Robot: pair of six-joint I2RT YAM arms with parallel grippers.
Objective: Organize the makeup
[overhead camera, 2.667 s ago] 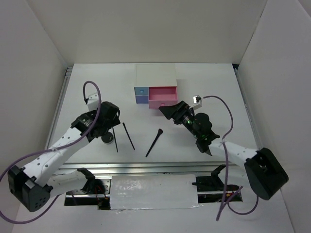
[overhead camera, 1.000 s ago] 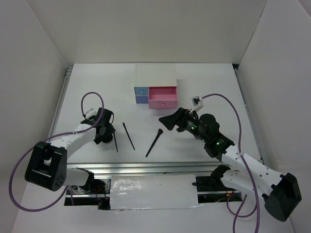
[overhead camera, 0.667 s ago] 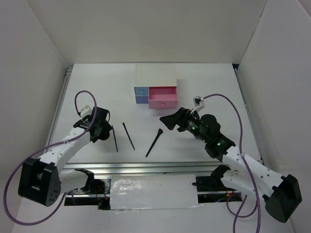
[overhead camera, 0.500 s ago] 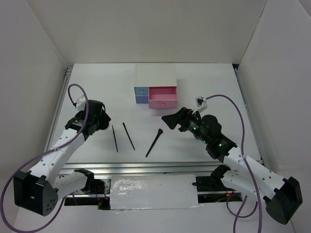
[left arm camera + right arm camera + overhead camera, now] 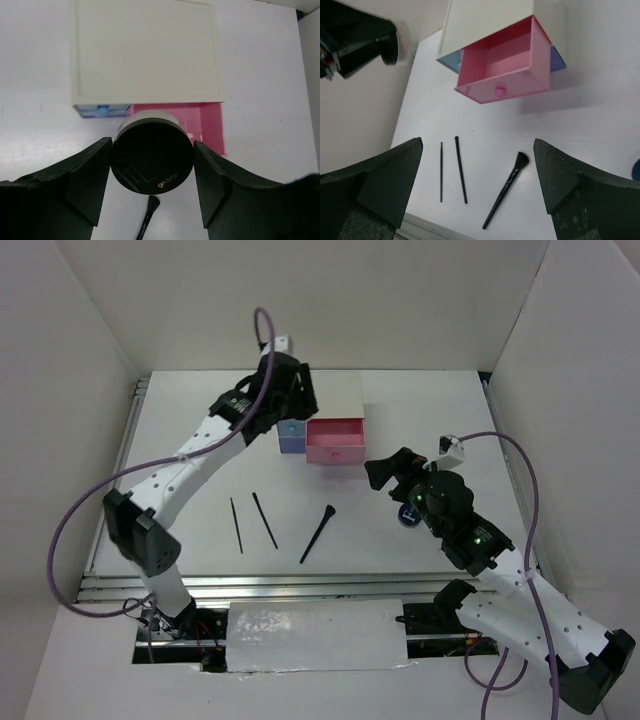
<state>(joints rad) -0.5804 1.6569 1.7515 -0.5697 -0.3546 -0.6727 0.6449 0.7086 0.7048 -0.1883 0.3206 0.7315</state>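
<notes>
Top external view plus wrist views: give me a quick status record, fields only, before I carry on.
left gripper: shut on round black compact, held over the white drawer box
right gripper: open, empty, right of the pink drawer
pink drawer: pulled out, looks empty
thin black pencils: two, lying apart on the table
brush: on the table, right of the pencils

Left arm: moves from the near-left table area to the far side.
Left gripper (image 5: pixel 152 167): leaves the spot beside the pencils (image 5: pixel 251 523) and hangs over the white drawer (image 5: pixel 335 441) box.
Compact (image 5: pixel 151 156): lifted off the table, clamped between the left fingers.
Right gripper (image 5: pixel 378 472): pulls back rightward, away from the brush (image 5: pixel 318 533).
Round item (image 5: pixel 407 515): comes into view on the table by the right wrist.
</notes>
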